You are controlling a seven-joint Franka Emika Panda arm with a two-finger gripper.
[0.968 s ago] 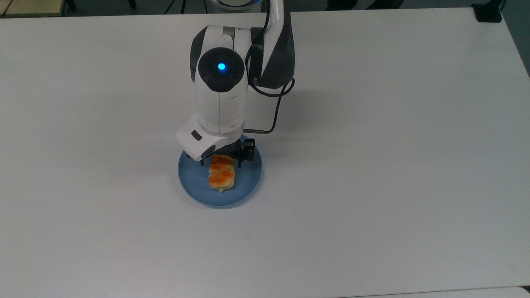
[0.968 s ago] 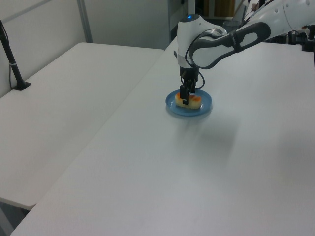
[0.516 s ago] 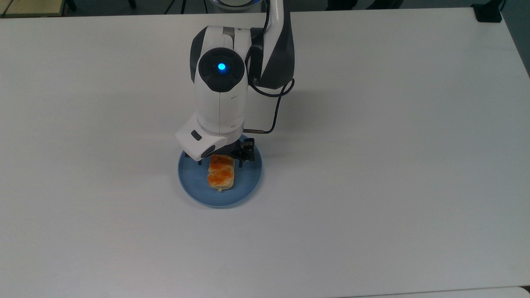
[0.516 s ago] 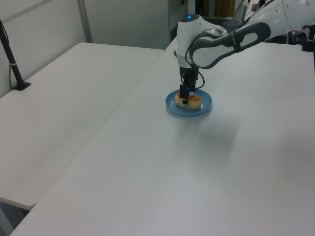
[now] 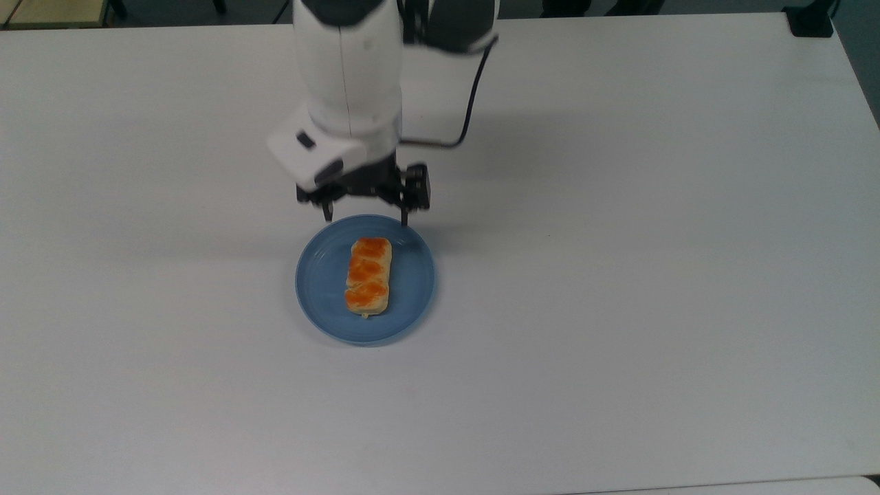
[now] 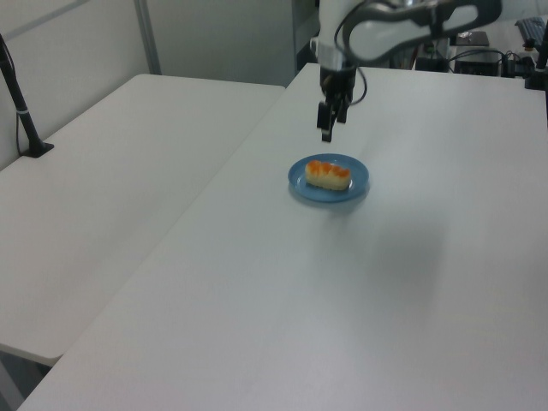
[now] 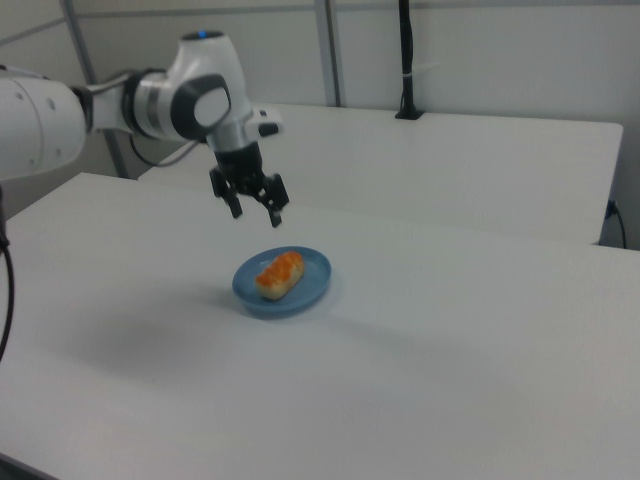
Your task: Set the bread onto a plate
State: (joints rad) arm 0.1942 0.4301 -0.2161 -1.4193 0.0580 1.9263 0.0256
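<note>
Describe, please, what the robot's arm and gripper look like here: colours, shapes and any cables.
The arm is glossy white with rounded links and dark grey joint bands. A thin black cable loops beside the wrist. The gripper is black, with two slim fingers under a white angular block.

The bread [image 5: 369, 276] lies on the plate [image 5: 323, 295], near its middle, lengthwise toward the top view's upper edge. The plate rests on the desk [image 5: 619, 275]. The tool [image 5: 364, 218] hangs above the plate's far rim in the top view, apart from the bread, fingers spread
</note>
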